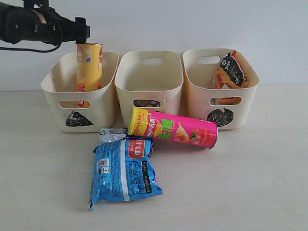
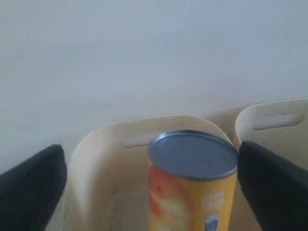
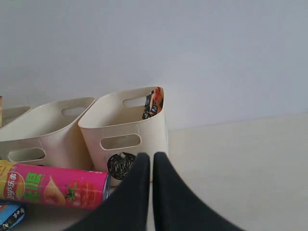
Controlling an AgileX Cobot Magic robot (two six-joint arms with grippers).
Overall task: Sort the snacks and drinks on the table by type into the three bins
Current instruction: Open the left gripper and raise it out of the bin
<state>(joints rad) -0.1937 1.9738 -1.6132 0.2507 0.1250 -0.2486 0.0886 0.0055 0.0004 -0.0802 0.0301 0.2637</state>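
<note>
The bins (image 1: 149,84) are matt plastic, the blue bag (image 1: 122,174) glossy, the yellow tube (image 2: 192,202) capped with dull metal.

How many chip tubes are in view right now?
2. The yellow chip tube stands in the left bin; the pink chip tube lies on the table before the middle bin. Bins may hide more.

Left pincer (image 2: 151,159) up high, jaws spread wide — right pincer (image 3: 152,161) high too, jaws pressed together.
</note>
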